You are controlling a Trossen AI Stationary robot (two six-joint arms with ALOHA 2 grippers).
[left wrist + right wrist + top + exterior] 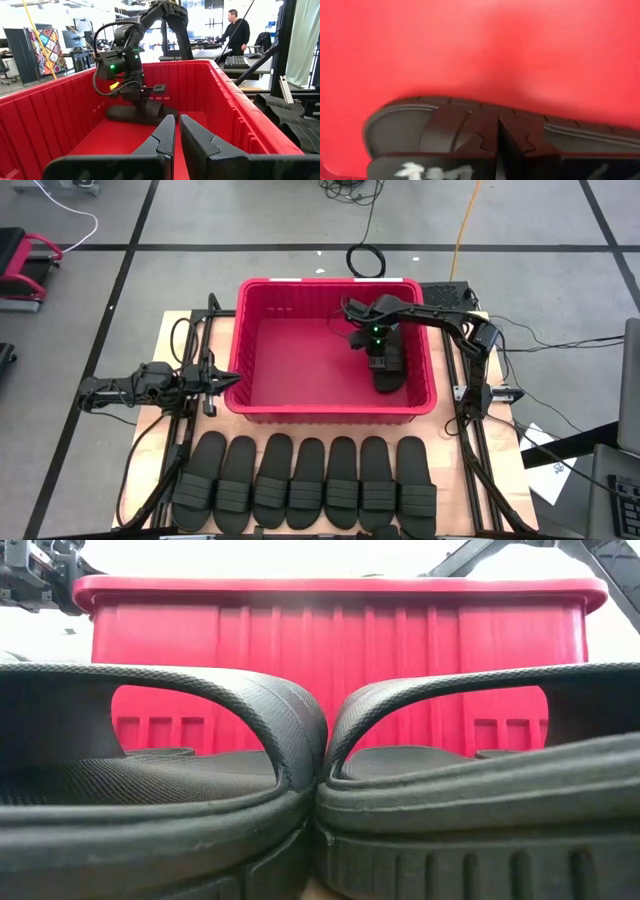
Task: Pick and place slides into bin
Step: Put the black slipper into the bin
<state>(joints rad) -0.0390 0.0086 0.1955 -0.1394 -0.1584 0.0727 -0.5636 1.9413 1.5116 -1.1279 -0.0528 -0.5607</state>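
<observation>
One black slide [392, 375] lies flat on the floor of the red bin [330, 282], by its right wall; it also shows in the left wrist view [131, 114] and the right wrist view [395, 127]. My right gripper [378, 365] reaches down into the bin, shut, with its fingertips over the slide's strap [455, 127]. Several more slides [310, 485] lie side by side on their soles along the table's near edge. My left gripper [232, 378] is shut and empty, level outside the bin's left wall, pointing at it. My right gripper points almost straight down from above with its shut fingers [485, 142] over the middle of the slide's strap. The fingers themselves hide the place where they meet the strap, so I cannot tell whether they touch it. The slide lies on the bin floor.
The bin's floor [300, 360] is bare to the left of the slide. The low view looks past two slides [200, 770] to the bin's near wall [340, 630]. Cables and frame rails run along both table sides. A person stands in the room beyond [237, 30].
</observation>
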